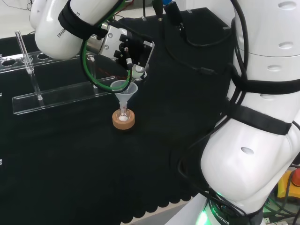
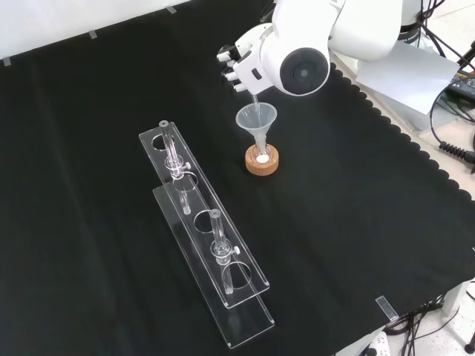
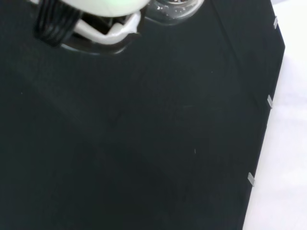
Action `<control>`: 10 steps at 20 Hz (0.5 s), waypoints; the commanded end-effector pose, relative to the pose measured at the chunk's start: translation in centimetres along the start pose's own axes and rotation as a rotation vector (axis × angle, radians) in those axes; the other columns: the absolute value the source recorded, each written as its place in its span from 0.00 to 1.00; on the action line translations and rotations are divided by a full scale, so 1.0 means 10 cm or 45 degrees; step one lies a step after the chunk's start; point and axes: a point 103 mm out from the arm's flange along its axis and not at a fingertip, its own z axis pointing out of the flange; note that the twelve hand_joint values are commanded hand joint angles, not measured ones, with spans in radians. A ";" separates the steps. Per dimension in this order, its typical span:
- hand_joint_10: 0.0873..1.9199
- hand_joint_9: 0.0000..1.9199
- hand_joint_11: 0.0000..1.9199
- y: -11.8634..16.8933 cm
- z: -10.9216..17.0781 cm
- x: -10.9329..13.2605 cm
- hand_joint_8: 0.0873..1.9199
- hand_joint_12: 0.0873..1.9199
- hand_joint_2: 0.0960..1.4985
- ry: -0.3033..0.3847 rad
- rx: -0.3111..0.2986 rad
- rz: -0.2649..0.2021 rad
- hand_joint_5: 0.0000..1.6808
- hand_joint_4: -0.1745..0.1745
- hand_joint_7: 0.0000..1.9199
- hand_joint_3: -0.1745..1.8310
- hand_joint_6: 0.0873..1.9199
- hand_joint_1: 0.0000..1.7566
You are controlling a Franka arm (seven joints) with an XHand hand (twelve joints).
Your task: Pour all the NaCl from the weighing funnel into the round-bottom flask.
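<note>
One black cloth [image 2: 111, 89] (scalloped edge) | hand [image 2: 239, 65] above funnel [image 2: 257, 121] | grip: cannot tell

One funnel [image 2: 256, 119], one flask [image 2: 262, 155], one cork ring [image 2: 263, 162], one clear rack [image 2: 204, 237].

A black cloth covers the worktop [image 2: 356, 245]. On it stands a cork ring [image 2: 263, 161] that carries what seems a small flask. In the front view a clear tube rack [image 2: 208, 248] lies to its left.
</note>
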 end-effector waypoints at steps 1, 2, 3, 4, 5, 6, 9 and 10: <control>0.02 0.67 0.53 -0.01 -0.03 0.01 0.25 0.46 0.39 -0.046 0.002 0.009 0.73 1.00 0.48 0.44 0.37 0.64; 0.02 0.67 0.53 -0.01 -0.04 0.02 0.25 0.46 0.39 -0.056 0.003 0.010 0.73 1.00 0.48 0.44 0.37 0.64; 0.02 0.67 0.53 -0.01 -0.05 0.02 0.25 0.46 0.39 -0.066 0.003 0.010 0.73 1.00 0.48 0.44 0.37 0.64; 0.02 0.67 0.53 -0.01 -0.06 0.03 0.25 0.46 0.39 -0.072 0.001 0.008 0.74 1.00 0.48 0.44 0.37 0.64; 0.02 0.67 0.53 -0.01 -0.06 0.04 0.25 0.46 0.39 -0.080 0.000 0.008 0.74 1.00 0.48 0.44 0.37 0.64; 0.02 0.67 0.53 -0.01 -0.06 0.04 0.25 0.46 0.39 -0.083 0.000 0.006 0.74 1.00 0.48 0.44 0.37 0.64; 0.02 0.67 0.53 -0.01 -0.08 0.04 0.25 0.46 0.39 -0.094 -0.005 0.011 0.74 1.00 0.48 0.44 0.37 0.64; 0.02 0.67 0.53 -0.01 -0.10 0.04 0.25 0.46 0.39 -0.097 -0.005 0.011 0.74 1.00 0.48 0.44 0.37 0.64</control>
